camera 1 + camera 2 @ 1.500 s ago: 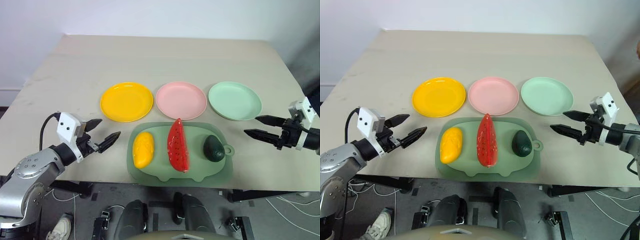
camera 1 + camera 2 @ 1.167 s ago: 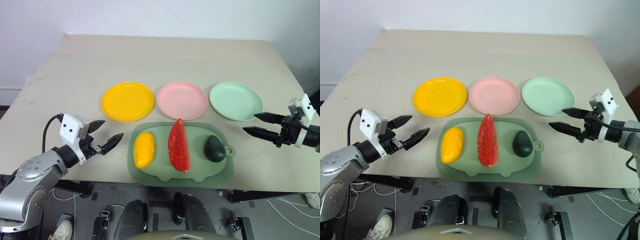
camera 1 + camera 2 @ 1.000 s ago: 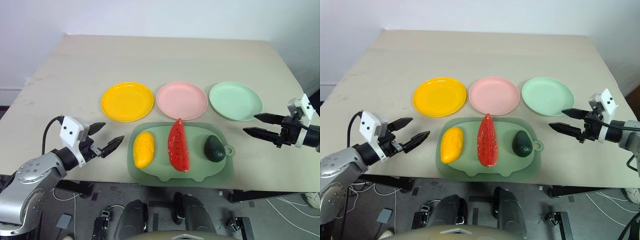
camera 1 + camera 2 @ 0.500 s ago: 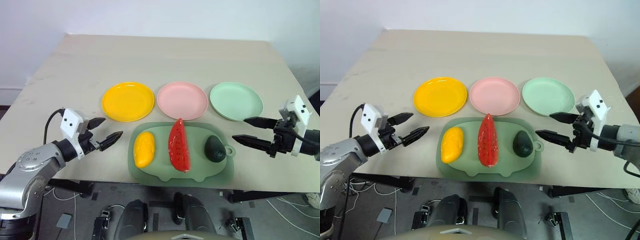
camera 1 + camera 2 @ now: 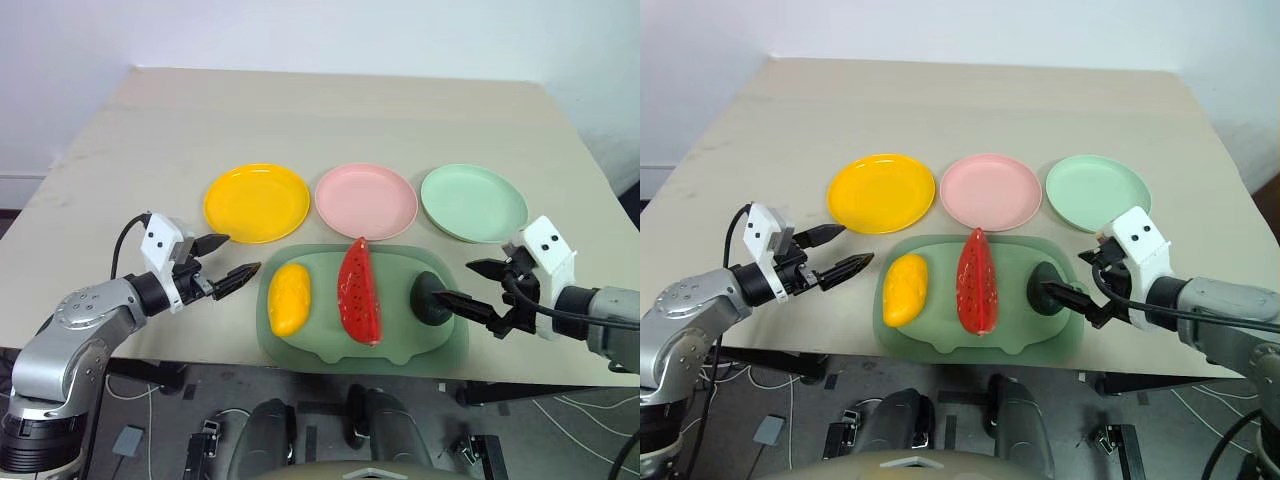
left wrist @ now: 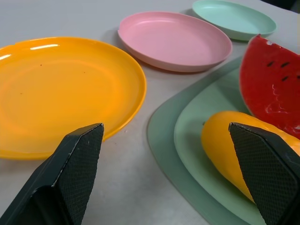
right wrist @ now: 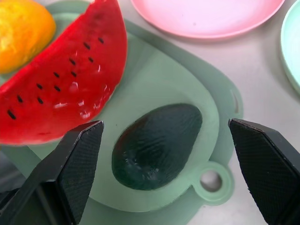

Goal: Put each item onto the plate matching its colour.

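Note:
On the green mat [image 5: 400, 345] lie a yellow mango-like fruit [image 5: 288, 298], a red watermelon wedge [image 5: 358, 290] and a dark green avocado [image 5: 430, 297], left to right. Behind them stand a yellow-orange plate [image 5: 257, 203], a pink plate [image 5: 366, 200] and a mint green plate [image 5: 473, 202], all bare. My right gripper [image 5: 455, 280] is open at the avocado's right side and points at it. In the right wrist view the avocado [image 7: 157, 145] lies between and ahead of the fingers [image 7: 77, 164]. My left gripper [image 5: 238, 255] hangs open just left of the mat, near the yellow plate's front rim.
The beige table [image 5: 330, 120] stretches wide behind the plates. Its front edge runs just under the mat. The mat has a small ring handle [image 5: 459, 299] on its right, under my right gripper.
My right gripper has swung left, from off the mat's right side up to the avocado. The left gripper has barely moved. Both stay open.

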